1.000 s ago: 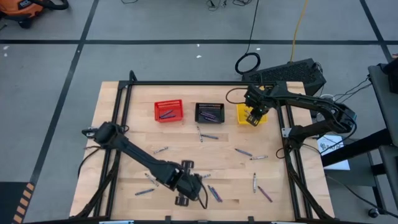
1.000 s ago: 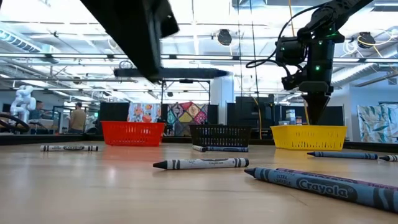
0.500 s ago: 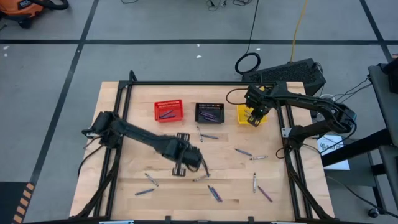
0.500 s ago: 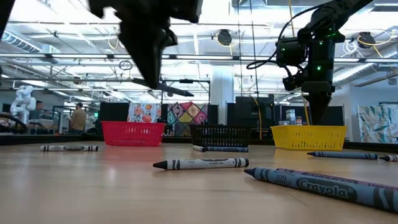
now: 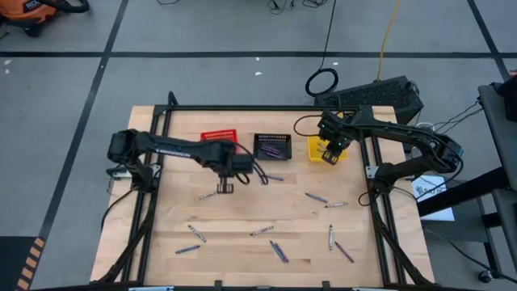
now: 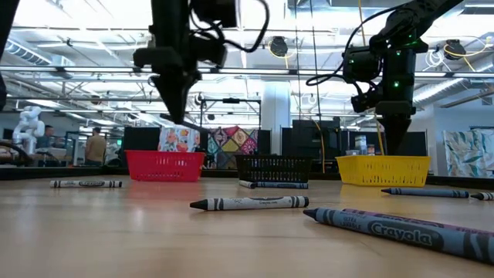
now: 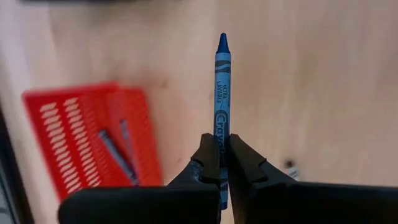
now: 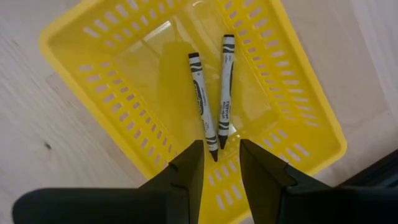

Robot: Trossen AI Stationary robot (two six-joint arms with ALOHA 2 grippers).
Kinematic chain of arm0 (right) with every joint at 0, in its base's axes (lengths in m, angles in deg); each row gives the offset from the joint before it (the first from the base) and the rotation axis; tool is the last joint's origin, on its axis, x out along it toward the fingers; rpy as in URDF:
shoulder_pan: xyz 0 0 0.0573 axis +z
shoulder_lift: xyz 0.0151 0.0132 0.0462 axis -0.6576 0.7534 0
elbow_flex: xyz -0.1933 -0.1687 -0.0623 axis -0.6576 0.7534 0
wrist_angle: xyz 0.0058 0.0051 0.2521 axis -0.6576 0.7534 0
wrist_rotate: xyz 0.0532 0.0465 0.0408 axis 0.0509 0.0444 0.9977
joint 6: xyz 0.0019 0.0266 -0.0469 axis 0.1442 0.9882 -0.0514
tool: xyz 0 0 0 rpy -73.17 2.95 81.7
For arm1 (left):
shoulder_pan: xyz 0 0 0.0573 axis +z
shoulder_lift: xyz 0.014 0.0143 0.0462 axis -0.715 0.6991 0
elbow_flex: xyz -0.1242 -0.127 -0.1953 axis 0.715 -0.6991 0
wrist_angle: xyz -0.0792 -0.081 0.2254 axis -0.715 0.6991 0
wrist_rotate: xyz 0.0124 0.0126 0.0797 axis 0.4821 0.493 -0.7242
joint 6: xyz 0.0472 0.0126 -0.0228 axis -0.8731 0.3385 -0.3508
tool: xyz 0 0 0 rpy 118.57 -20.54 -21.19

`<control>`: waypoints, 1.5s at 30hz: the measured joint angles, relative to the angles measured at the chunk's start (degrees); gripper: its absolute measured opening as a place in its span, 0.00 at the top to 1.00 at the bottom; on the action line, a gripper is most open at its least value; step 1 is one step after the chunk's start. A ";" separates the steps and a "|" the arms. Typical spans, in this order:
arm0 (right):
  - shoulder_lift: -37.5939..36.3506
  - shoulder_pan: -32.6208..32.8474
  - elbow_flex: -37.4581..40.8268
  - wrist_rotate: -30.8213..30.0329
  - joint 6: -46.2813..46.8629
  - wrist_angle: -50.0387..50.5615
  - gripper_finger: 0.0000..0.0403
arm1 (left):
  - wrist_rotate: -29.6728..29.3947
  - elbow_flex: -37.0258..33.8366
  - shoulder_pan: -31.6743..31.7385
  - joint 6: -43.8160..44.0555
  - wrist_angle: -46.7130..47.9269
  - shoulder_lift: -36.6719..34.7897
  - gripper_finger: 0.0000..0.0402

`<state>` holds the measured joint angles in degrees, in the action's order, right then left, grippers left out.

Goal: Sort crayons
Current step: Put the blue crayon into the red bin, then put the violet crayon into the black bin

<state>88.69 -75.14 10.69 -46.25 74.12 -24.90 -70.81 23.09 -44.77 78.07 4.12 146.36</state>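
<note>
Gripping a thin blue wax crayon (image 7: 222, 93) lengthwise, the left gripper (image 7: 222, 163) is hovering beside the red slotted plastic basket (image 7: 87, 143). The right gripper (image 8: 217, 163) is waiting, fingers apart and empty, above the yellow slotted plastic basket (image 8: 298, 112).

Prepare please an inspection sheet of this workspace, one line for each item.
Surface: wooden table, black frame around it.
Job's things: loose crayons scattered on the table; two grey crayons in the yellow basket; crayons in the red basket and black basket.
Clutter: nothing seen.
Grippers: left gripper shut on a blue crayon, near the red basket; right gripper open above the yellow basket.
Cables: coiled cable on the floor.
Surroundings: grey floor; a person far behind.
</note>
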 joint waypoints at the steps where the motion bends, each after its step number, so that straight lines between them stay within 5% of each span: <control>1: 0.00 0.00 0.00 0.00 -0.36 0.02 0.77 | -0.11 -0.87 1.15 -0.68 -0.04 -0.76 1.00; 11: 0.00 0.00 0.00 0.00 -0.03 0.04 0.77 | -0.61 -10.81 13.71 -6.87 -8.32 -7.83 1.00; 23: 0.00 0.00 0.00 0.00 2.44 1.05 0.77 | 4.00 -14.40 26.90 -12.91 -15.24 -8.06 1.00; 37: 0.00 0.00 0.00 -0.15 5.83 1.11 0.77 | 5.00 -16.56 31.15 -19.33 -22.76 -8.06 0.83; 45: -1.14 0.77 -0.95 0.36 10.12 4.30 0.77 | 4.93 -16.06 31.04 -20.67 -22.34 -8.06 0.82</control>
<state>87.55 -74.37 9.74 -45.89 84.24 -20.61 -65.88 7.03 -13.73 57.40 -18.22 138.31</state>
